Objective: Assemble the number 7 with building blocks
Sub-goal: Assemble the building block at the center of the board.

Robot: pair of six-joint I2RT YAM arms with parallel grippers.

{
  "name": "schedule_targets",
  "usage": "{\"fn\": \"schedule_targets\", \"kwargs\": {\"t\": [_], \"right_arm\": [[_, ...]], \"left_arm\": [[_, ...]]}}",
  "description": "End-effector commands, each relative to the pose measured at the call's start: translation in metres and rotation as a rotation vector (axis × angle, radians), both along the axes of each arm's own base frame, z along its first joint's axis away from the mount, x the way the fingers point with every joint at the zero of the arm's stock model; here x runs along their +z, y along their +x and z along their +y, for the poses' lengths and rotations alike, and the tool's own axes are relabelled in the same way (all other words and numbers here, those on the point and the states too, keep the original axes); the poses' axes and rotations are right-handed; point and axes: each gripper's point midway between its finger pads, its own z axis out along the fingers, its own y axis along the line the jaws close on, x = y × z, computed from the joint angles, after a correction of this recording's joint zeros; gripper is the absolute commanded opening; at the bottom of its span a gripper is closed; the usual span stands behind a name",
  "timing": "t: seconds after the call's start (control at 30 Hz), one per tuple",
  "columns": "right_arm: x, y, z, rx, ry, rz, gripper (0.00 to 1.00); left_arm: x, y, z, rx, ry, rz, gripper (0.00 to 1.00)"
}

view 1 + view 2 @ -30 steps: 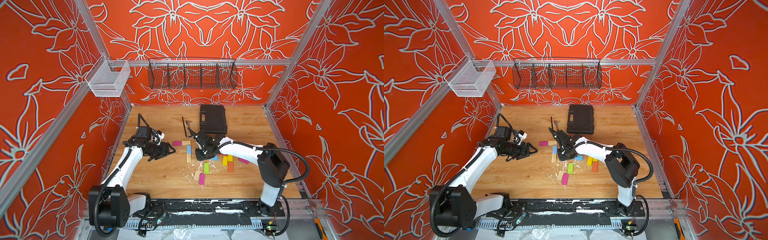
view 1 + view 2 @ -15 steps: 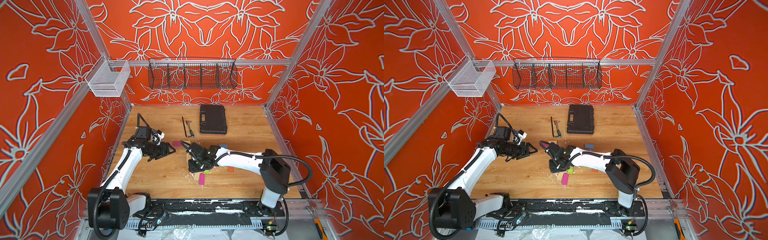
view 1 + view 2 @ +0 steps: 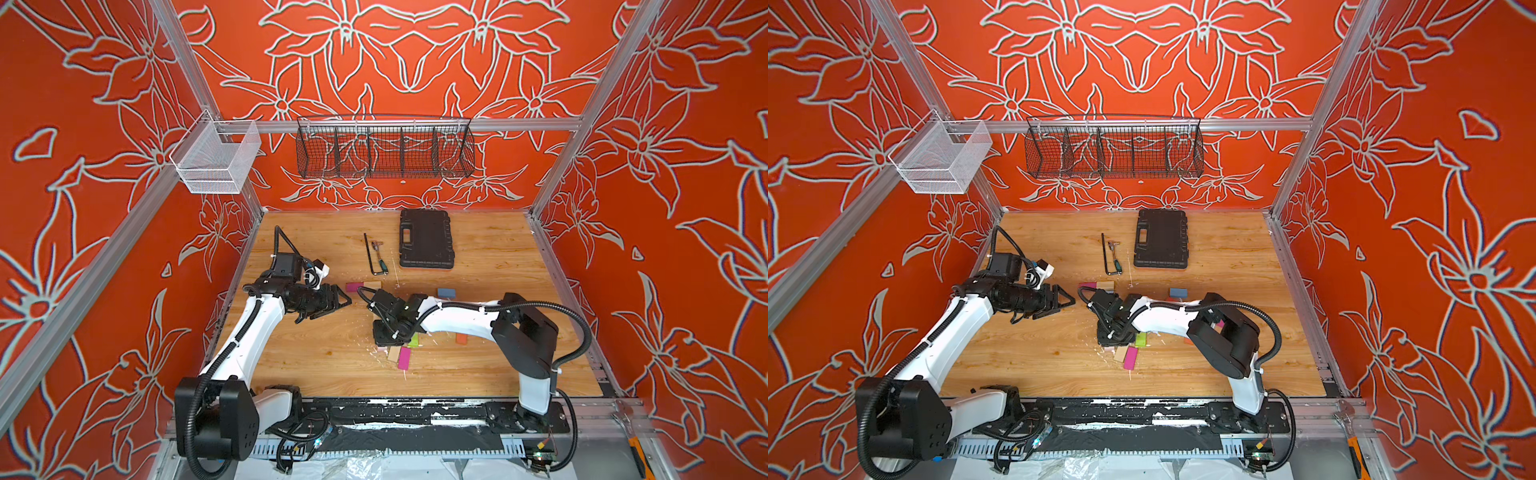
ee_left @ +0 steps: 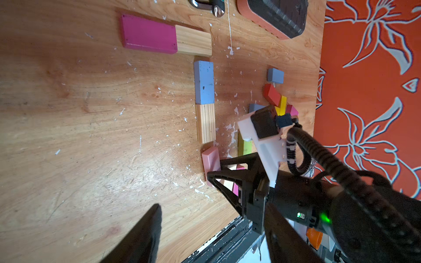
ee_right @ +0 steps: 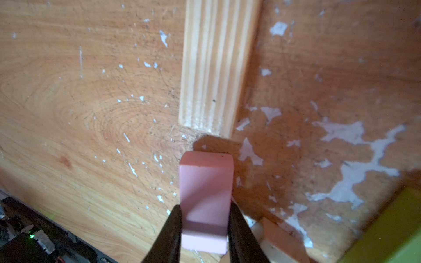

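A scuffed wooden table [image 3: 316, 357] inside orange flowered walls [image 3: 665, 249] has bare board open along its left and front edges, with a heap of loose blocks [image 4: 272, 94] toward the right. Near the middle lies a part-built 7 [image 4: 205, 96]: a magenta block [image 4: 148, 36] and a plain block [image 4: 193, 41] across, and a blue block [image 4: 204, 77] and a second plain block [image 4: 205, 123] down. The right arm [image 3: 457, 318] stretches low across the table, its right gripper [image 5: 205, 206] pinching a tilted pink block [image 5: 206, 182] just beyond that column's end, while the left gripper [image 3: 337, 300] hovers nearby, jaws spread and empty.

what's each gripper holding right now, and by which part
The right gripper holds the pale pink block across its long sides, near one end. The left gripper is open and holds nothing.
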Motion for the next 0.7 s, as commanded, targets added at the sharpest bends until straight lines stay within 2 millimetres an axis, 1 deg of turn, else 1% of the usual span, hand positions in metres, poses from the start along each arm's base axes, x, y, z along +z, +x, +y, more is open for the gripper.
{"fn": "schedule_targets", "kwargs": {"t": [0.0,0.17,0.3,0.47,0.67], "right_arm": [[-0.005,0.007,0.001,-0.045,-0.019,-0.011,0.31],[-0.008,0.01,0.0,-0.05,-0.044,-0.011,0.32],[-0.008,0.011,-0.001,-0.049,-0.06,-0.013,0.34],[-0.011,0.012,-0.008,-0.064,-0.094,-0.018,0.34],[-0.011,0.012,-0.012,-0.071,-0.099,-0.024,0.35]], "left_arm": [[0.004,-0.004,-0.004,-0.027,-0.011,-0.021,0.69],[0.005,-0.003,-0.004,-0.029,-0.01,-0.024,0.69],[0.005,-0.003,-0.004,-0.028,-0.011,-0.024,0.69],[0.005,-0.004,-0.004,-0.029,-0.012,-0.023,0.69],[0.005,-0.004,-0.004,-0.029,-0.012,-0.023,0.69]]}}
